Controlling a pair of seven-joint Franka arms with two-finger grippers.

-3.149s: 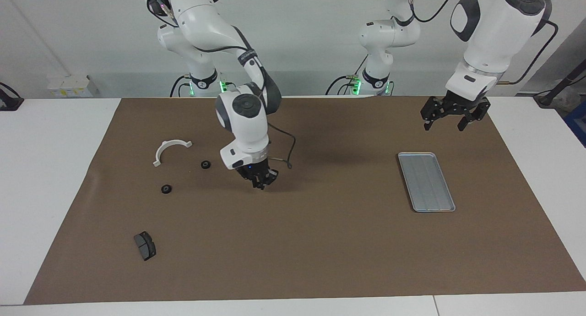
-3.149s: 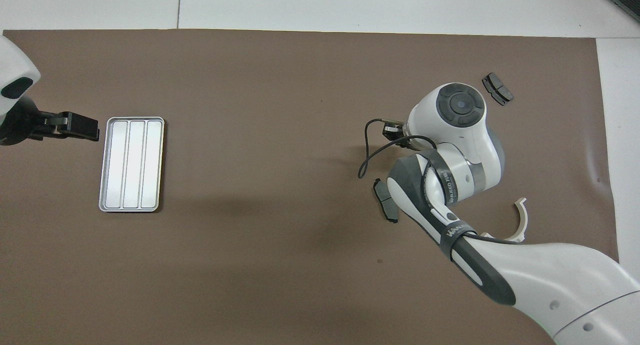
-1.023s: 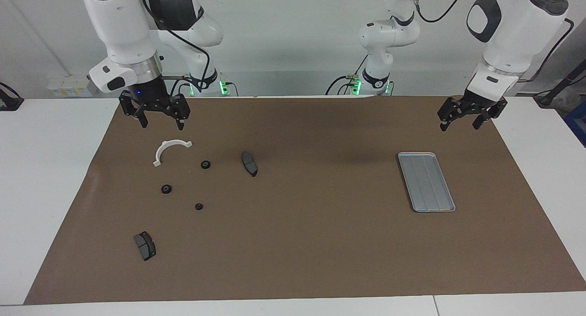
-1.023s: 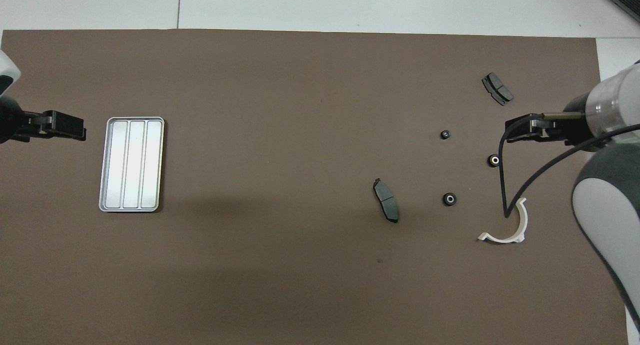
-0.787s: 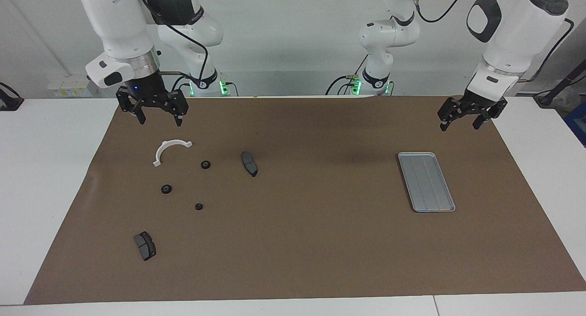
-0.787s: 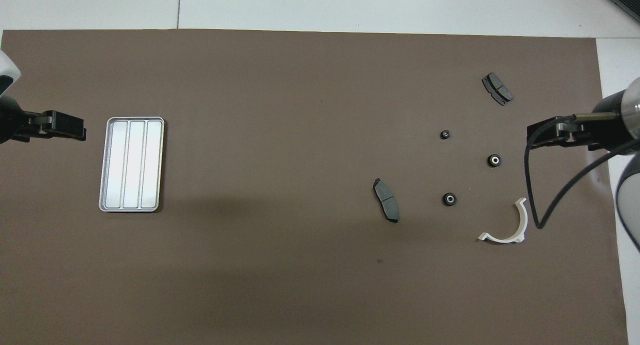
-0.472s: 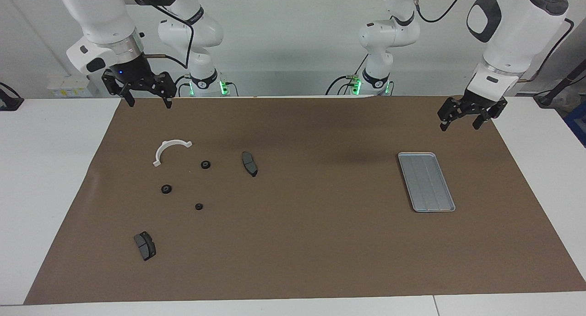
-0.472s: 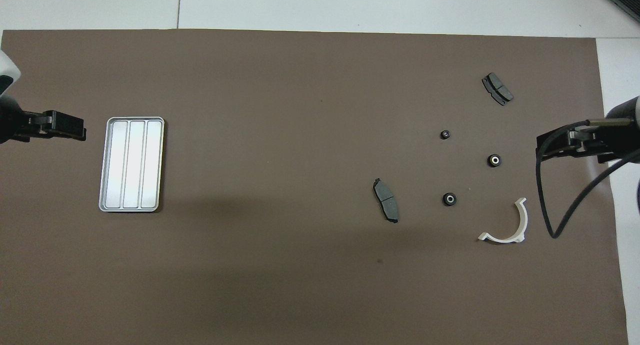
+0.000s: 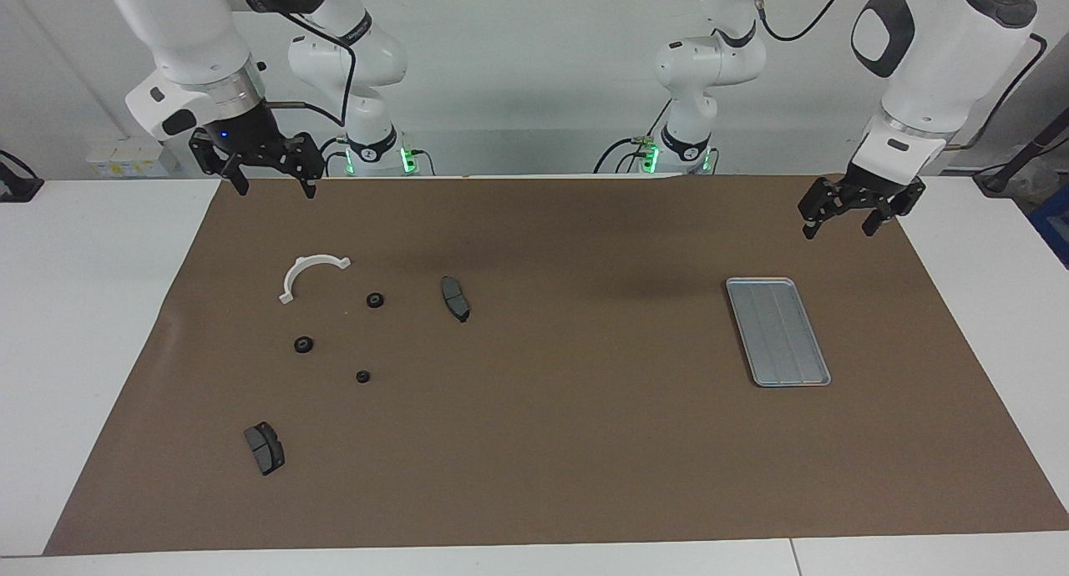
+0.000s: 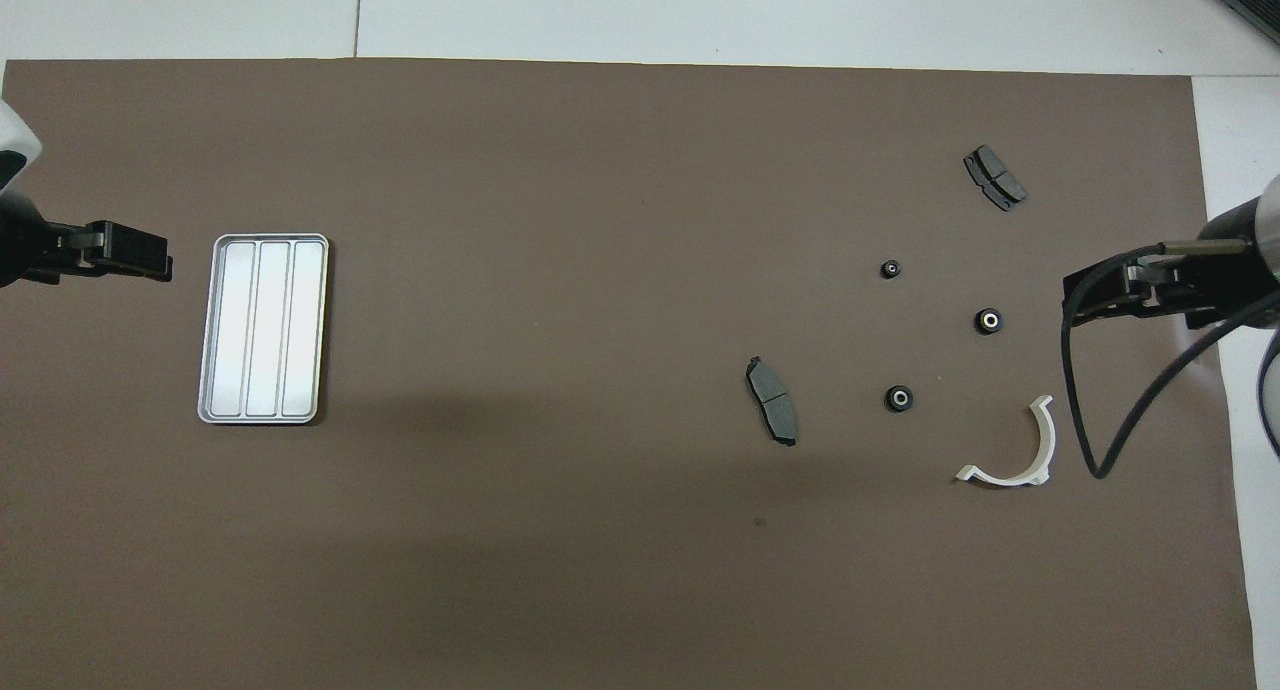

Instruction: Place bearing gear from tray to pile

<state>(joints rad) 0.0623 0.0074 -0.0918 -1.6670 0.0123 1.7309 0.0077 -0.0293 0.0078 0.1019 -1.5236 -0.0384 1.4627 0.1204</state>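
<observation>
Both arms hang raised, wrists pointing down. The right gripper (image 9: pixel 267 178) at ten o'clock and the left gripper (image 9: pixel 849 211) at two o'clock both hold nothing, fingers spread. Three bearing gears (image 9: pixel 305 344) lie among the pile (image 9: pixel 311 275); the tray (image 9: pixel 778 331) sits at three o'clock.

The mat (image 9: pixel 585 442) was flat brown, sitting on a white counter (image 9: pixel 83 325). The tray (image 9: pixel 777 331) was silver-grey with long ridges running down it, looked almost white from overhead. The bracket (image 9: pixel 310 275) was white. Both brake pads (image 9: pixel 455 298) (image 9: pixel 264 447) were dark grey. The three little gears (image 10: pixel 899 398) (image 10: pixel 989 321) (image 10: pixel 890 269) were black with pale shiny centres. Both arms were white with dark grey patches, and both grippers (image 9: pixel 267 178) (image 9: pixel 860 210) were black, the right one with a tiny blue light above it. Green lights glowed at the arm bases.
</observation>
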